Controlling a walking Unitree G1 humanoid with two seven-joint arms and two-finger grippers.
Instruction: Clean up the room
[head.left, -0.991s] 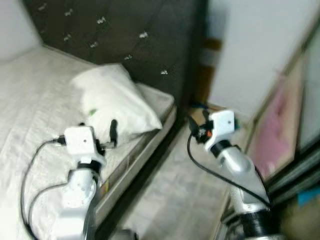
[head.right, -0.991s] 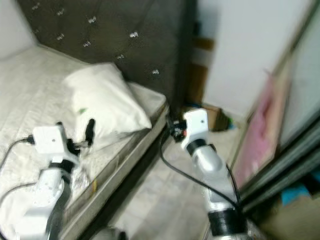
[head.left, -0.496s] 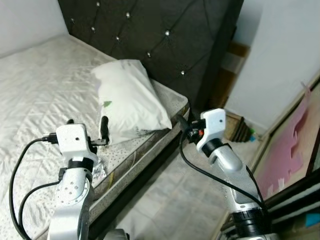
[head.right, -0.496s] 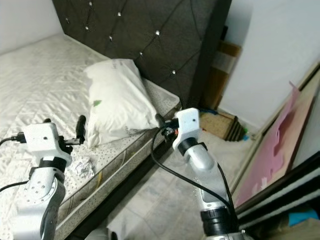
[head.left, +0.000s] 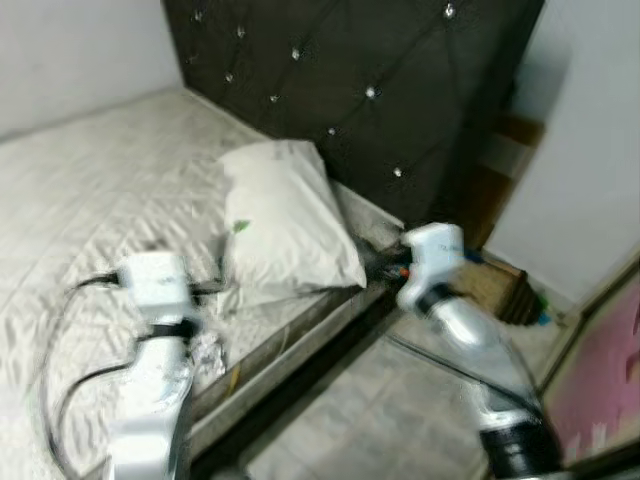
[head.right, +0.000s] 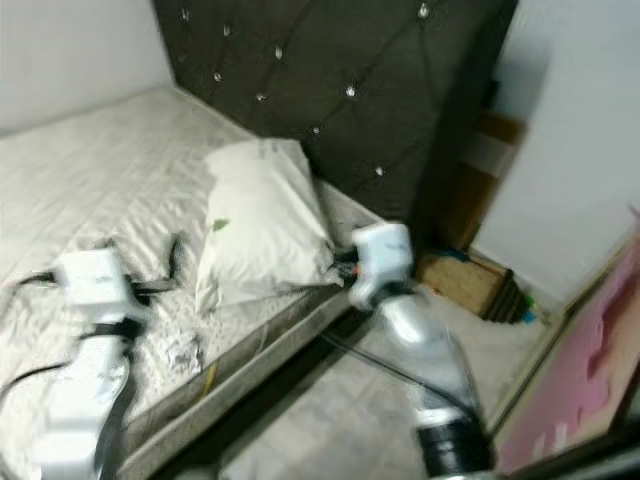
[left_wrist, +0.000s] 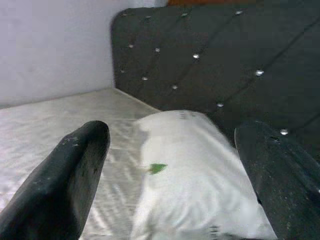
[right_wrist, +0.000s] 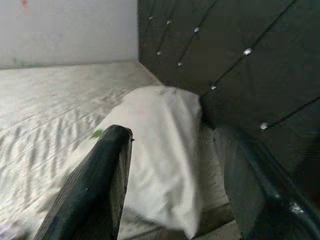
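White pillow (head.left: 285, 225): lies on the bed (head.left: 90, 200) against the dark headboard (head.left: 380, 80).
Handling: likely soft, light, floppy; best pinched at a corner or edge.
Left claw (left_wrist: 170, 165): spread wide, empty, facing it.
Right claw (right_wrist: 175, 165): wide too, near its corner.

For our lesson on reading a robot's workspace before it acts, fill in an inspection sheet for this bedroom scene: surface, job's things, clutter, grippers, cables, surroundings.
Surface: bed with a pale quilted cover, bare apart from what is listed below.
Job's things: white pillow lying near the dark tufted headboard, a small green mark on it.
Clutter: crumpled silvery scrap at the mattress edge; cardboard box on the floor beside the bed.
Grippers: left gripper jaws open, aimed at the pillow; right gripper jaws open, close to the pillow's corner.
Cables: black cable looped at the left arm.
Surroundings: white wall, pink board on the right.
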